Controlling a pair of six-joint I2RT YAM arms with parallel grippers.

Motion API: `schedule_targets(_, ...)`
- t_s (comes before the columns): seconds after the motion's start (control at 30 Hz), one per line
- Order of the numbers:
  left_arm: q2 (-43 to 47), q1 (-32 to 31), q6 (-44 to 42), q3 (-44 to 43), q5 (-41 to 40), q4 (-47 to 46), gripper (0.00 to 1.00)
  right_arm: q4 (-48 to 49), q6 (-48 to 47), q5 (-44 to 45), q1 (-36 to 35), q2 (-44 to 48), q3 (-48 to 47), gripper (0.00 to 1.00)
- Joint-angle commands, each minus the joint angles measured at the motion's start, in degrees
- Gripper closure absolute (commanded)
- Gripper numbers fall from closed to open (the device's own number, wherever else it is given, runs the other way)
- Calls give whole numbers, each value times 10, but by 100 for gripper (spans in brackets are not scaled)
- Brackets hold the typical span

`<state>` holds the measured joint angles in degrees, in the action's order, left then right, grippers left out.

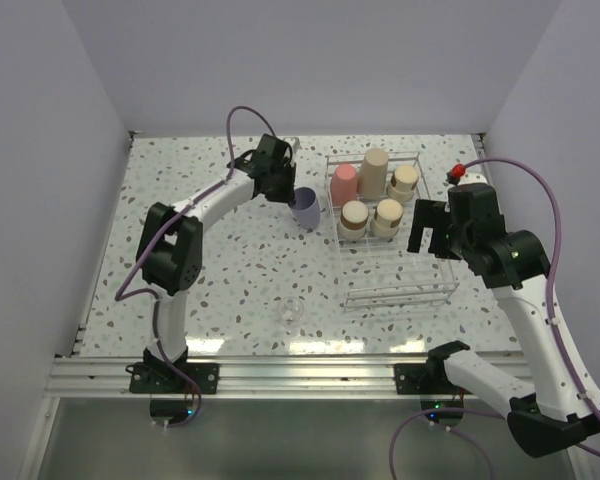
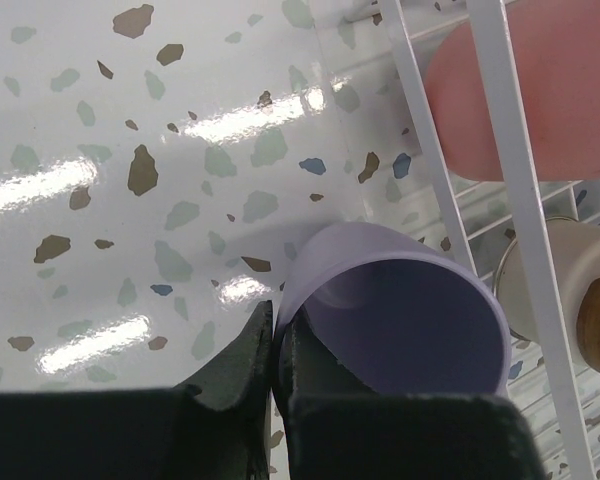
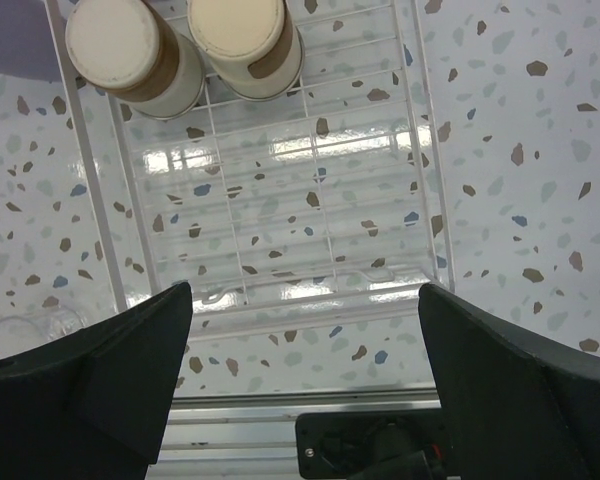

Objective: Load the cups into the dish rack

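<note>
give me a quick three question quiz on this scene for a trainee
1. True or false: the lavender cup stands inside the dish rack.
2. How many cups are in the rack? A three, B five, C six
3. Fill in: the left gripper is shut on the lavender cup's ____, while the right gripper is open.
Key: 1 false; 2 B; 3 rim

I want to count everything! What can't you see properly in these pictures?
- Pink cup: left wrist view, cut off by the edge, crossed by rack wire.
- See-through thing: top view, too small to name.
- Purple cup: left wrist view, lower rim hidden by the left jaws.
</note>
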<state>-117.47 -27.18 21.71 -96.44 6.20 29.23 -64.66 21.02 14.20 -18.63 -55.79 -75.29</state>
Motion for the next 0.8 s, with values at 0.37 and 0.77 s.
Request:
schedule_targets(0.37,191,33,65,25,71,-75,100,101,17,-140,0,24,-39,2)
schedule_targets(0.77,377,110,226,194,347,-358,100,341,159,-386,1,24,-26,2)
